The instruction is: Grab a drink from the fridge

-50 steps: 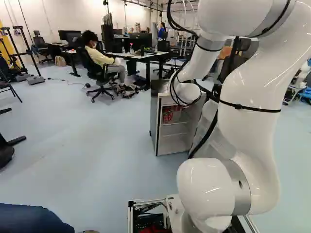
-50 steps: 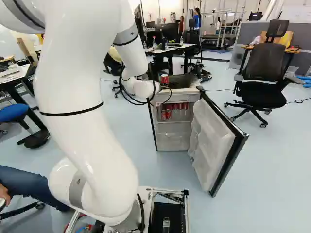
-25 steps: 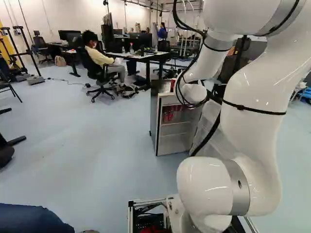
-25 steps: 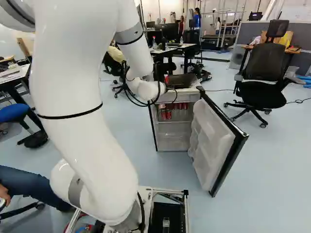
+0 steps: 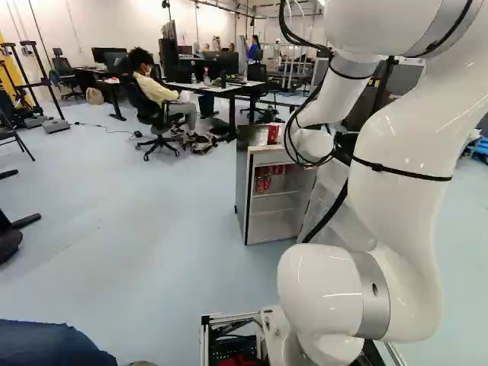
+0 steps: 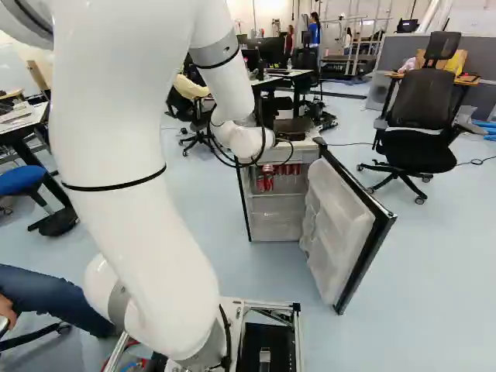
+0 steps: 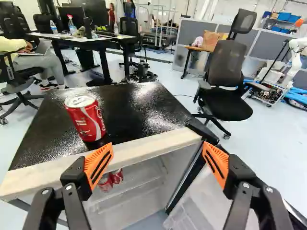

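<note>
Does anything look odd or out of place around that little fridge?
Two things: the fridge has its door wide open, and one red can stands on top, while other red cans sit inside. No spill or damage shows.

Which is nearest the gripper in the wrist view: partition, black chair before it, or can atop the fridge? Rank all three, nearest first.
1. Can, atop the fridge.
2. Black chair, past the fridge.
3. Partition, behind the chair.

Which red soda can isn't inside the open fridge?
The red-and-white metal can standing upright on the glossy black fridge top; the other red cans are inside, below it.
</note>
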Motion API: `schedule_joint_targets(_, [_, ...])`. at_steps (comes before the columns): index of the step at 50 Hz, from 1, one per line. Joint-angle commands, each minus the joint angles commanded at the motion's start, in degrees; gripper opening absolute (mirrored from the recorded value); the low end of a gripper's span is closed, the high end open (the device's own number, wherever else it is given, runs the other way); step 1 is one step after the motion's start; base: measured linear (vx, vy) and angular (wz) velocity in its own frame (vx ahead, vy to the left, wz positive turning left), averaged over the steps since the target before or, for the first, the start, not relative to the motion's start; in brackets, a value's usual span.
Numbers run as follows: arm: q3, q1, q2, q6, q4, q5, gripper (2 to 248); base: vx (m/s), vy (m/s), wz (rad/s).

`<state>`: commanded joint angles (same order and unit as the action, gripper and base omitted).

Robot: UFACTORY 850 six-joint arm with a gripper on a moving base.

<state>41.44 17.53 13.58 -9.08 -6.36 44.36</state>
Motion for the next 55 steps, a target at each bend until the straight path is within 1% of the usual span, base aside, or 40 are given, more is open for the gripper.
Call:
schedule_joint_targets(7, [0.6,1.1,-0.3,0.0,0.0,-1.3,247,0.000,0.000,0.000])
schedule_joint_targets(15, [1.4,2.4,-0.7,0.0,0.0,-3.9,247,0.000,0.000,0.000])
schedule_joint_targets(41, [4.3,6.6,-1.3,0.0,-0.6,-16.5,247,0.000,0.000,0.000])
schedule_joint_targets(55, [6.0,8.7,-1.5,0.0,-1.5,-21.8,247,0.000,0.000,0.000])
